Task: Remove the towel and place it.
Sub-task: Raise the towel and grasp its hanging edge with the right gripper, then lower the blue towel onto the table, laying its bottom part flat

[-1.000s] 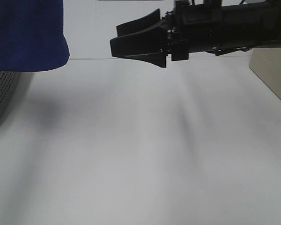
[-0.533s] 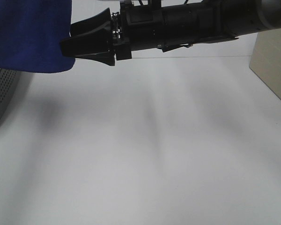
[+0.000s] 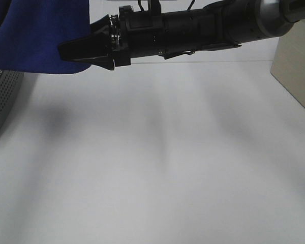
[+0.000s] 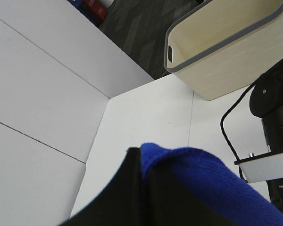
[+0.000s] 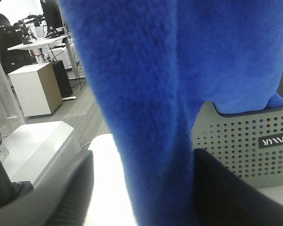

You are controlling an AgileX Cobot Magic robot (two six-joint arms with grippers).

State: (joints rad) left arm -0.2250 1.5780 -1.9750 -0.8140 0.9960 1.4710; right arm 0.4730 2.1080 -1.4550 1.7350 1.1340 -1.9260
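I have the towel [image 3: 35,40] hanging at ten o'clock over the basket [image 3: 2,101] — left gripper [image 4: 140,157] clamped on it, right gripper [image 3: 63,51] part-open, straddling it — placing remains.

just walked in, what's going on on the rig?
Towel handling with two arms. The left gripper is shut on the blue towel, which hangs beside the grey basket. The right gripper reaches across, its jaws open on either side of a hanging fold, not closed on it yet. The towel is not set down yet.
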